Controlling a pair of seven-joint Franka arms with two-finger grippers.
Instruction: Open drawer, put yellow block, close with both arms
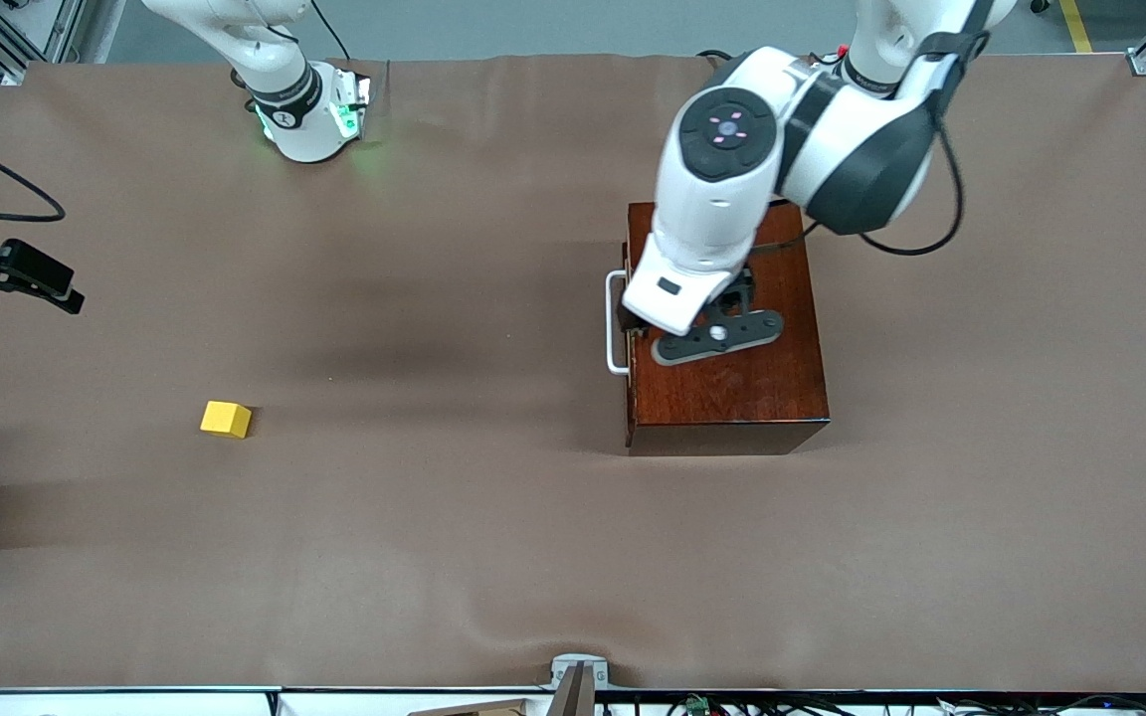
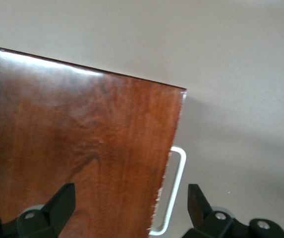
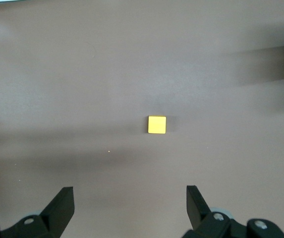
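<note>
L end effector (image 2: 129, 201) wide over drawer (image 1: 631, 328) handle (image 2: 174, 191); R end effector (image 3: 130, 203) wide above yellow block (image 3: 156, 125).

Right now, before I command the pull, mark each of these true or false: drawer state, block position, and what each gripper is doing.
1. The drawer is shut in the wooden box. True.
2. The yellow block already lies in the drawer. False: it sits on the table, toward the right arm's end.
3. The left gripper is open over the handle at the box's front edge. True.
4. The right gripper grips the block. False: it is open above the table, with the block lying apart from its fingers.
5. The left gripper is clamped shut on the handle. False: its fingers stand wide apart.
</note>
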